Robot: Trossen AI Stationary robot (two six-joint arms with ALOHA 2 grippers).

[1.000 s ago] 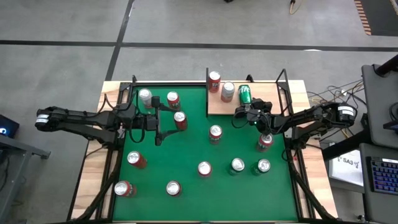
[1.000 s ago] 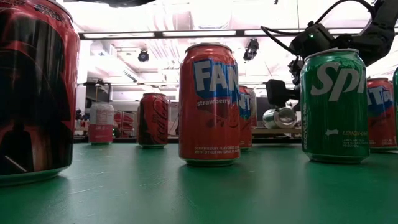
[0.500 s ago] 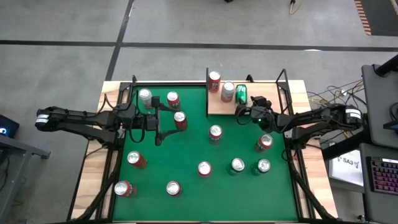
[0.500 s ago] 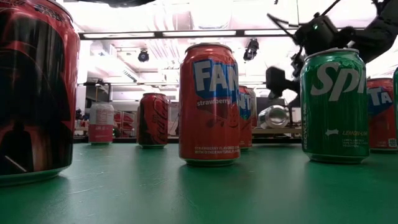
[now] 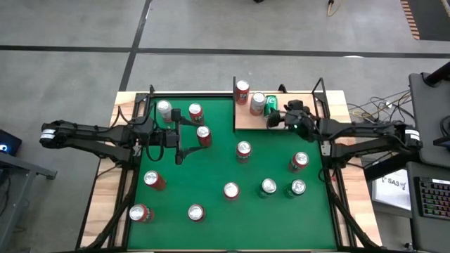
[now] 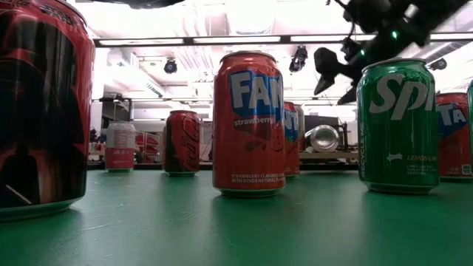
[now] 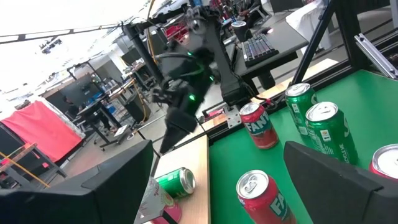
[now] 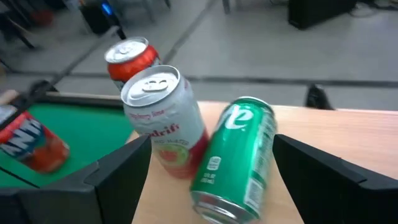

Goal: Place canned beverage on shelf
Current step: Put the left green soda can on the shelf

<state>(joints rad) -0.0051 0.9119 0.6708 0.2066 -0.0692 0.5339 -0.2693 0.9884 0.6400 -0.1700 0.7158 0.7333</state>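
- My right gripper (image 5: 281, 118) hangs over the shelf (image 5: 309, 119), fingers spread wide, nothing held. In the right wrist view both dark fingers (image 8: 118, 174) flank the green can (image 8: 236, 158) without touching it.
- The green can (image 5: 272, 111) lies on its side on the pale board, just beside the white can (image 5: 257, 103), which stands upright; they look close enough to touch, can't confirm.
- A red can (image 5: 242, 91) stands at the shelf's far corner, by the black rods.
- So three cans on the shelf, one toppled. I judge this as the release step of one placement: can is down on the shelf but not upright.
- My left gripper (image 5: 179, 144) waits over the green felt table (image 5: 218, 225) near a red Fanta can (image 5: 203, 135), fingers wide apart, empty.
- The left wrist view confirms that: open fingers (image 7: 336, 180), cans beyond them, none between.
- Plenty of cans left on the felt, e.g. a red one (image 5: 243, 149) near the shelf's front edge.
- Next move, my call: either lift the right arm clear and go for another can, or re-grip the lying green can and stand it up.
- Re-grip needs care: it could roll, and the white can next to it could get knocked.
- Low view shows the right gripper (image 6: 336, 74) raised above shelf level.
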